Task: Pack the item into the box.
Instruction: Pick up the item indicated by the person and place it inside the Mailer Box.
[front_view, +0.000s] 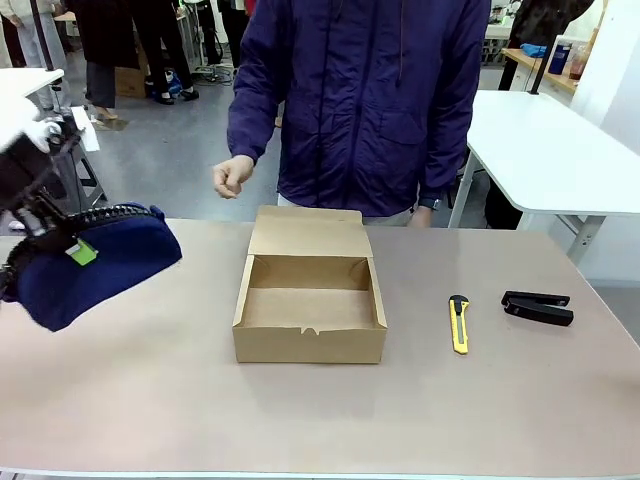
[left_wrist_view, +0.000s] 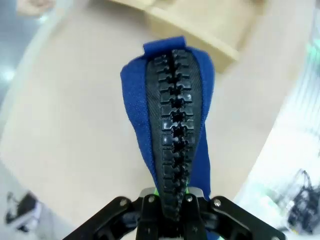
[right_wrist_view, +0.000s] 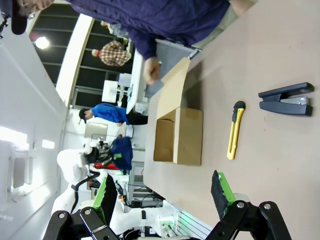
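White left arm (right_wrist_view: 67, 167), black screwed linkages, black fingers (right_wrist_view: 220, 192) with green pads

A robotics lab in an open, hall-like workspace.

A tan worktable (front_view: 120, 400) carries a cardboard box (front_view: 310, 345), a yellow utility knife (front_view: 459, 323) and a black stapler (front_view: 538, 307), set out like a test bench, with a white robot arm (right_wrist_view: 67, 167) holding a blue pouch (right_wrist_view: 121, 152) at its edge. Around it are more white tables (front_view: 560, 150) on a bare grey floor (front_view: 170, 150). People (front_view: 110, 40) stand among cartons and equipment farther back. The right wrist view shows a pale, high ceiling with bright lamps (right_wrist_view: 42, 42).
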